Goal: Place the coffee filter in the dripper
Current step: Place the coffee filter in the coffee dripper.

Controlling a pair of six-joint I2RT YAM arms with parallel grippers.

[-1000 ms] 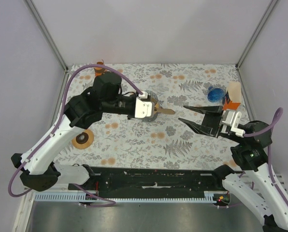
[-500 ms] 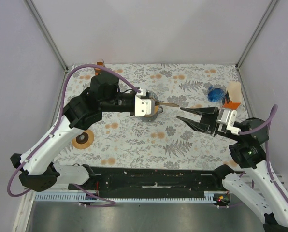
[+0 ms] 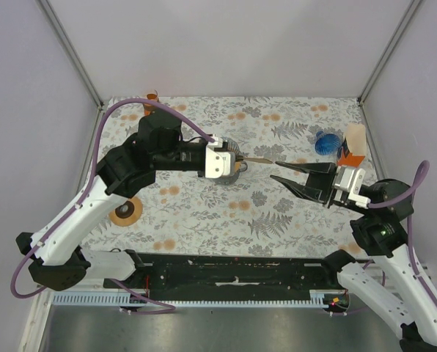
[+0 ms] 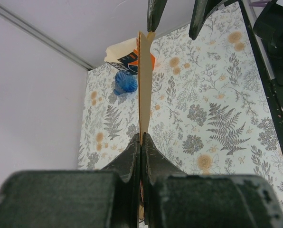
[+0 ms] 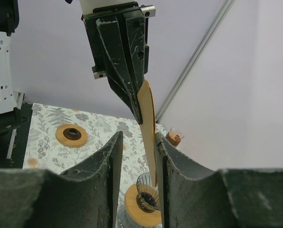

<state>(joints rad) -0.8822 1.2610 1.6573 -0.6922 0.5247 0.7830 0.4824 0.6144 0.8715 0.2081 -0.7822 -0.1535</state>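
Note:
A brown paper coffee filter (image 3: 256,159) is pinched edge-on in my shut left gripper (image 3: 237,164), held above the table. It shows as a thin vertical strip in the left wrist view (image 4: 144,80). The dripper (image 5: 144,204), glass with a wooden collar, stands just below the filter and is mostly hidden under the left gripper in the top view (image 3: 230,146). My right gripper (image 3: 275,171) is open. Its fingers (image 5: 112,156) stand on either side of the filter's free end (image 5: 149,123), and the filter lies close to the right-hand finger.
A blue glass piece (image 3: 325,142) and an orange and cream box (image 3: 353,147) stand at the far right. A round wooden lid (image 3: 125,211) lies at the left. A small orange cup (image 3: 152,104) stands at the back left corner.
The left gripper has turned the filter edge-on and shifted slightly. The right gripper has closed somewhat, and its open fingers straddle the filter's end.

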